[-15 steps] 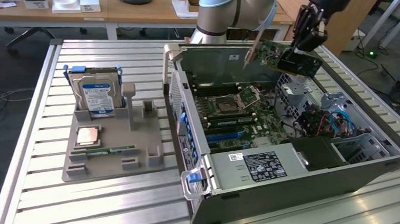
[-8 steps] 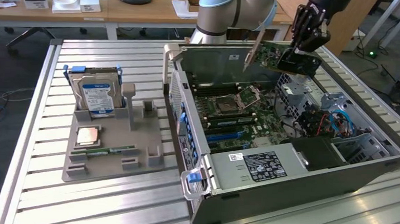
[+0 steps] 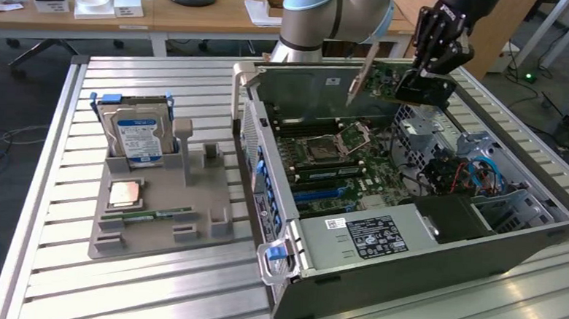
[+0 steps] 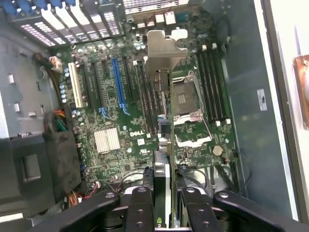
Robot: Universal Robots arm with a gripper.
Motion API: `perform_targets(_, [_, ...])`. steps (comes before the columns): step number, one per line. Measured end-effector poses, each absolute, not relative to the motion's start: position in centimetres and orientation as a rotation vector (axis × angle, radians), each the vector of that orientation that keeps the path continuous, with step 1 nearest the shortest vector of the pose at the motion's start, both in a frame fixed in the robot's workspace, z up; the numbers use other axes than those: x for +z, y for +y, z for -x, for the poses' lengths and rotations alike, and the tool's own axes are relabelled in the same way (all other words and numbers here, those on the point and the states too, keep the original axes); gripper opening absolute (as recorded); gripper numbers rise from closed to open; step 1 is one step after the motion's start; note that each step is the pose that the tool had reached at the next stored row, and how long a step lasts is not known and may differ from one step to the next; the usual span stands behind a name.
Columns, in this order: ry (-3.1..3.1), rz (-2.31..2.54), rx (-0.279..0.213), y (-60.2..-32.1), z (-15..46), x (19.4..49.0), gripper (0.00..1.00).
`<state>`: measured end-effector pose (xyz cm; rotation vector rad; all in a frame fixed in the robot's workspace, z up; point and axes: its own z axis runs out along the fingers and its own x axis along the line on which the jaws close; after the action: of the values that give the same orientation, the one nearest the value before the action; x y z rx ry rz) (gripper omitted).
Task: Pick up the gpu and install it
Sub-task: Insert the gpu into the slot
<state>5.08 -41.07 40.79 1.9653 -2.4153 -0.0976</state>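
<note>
I am pinching the gpu (image 3: 388,84) edge-on in the tool (image 3: 425,78), hanging it over the open case (image 3: 376,281) so its edge faces the motherboard (image 4: 120,130) slots.

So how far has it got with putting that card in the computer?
Done: the gpu is picked up and clamped in the jaws. In hand: it hangs above the open case, over the motherboard. Left: it sits in no slot yet, and the long blue slot is bare.
</note>
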Motion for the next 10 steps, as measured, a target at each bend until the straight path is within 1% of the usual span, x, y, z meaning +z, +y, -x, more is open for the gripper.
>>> perform_targets(10, [-2.280, -2.115, -0.095, -41.06, -5.09, 40.79, 0.26])
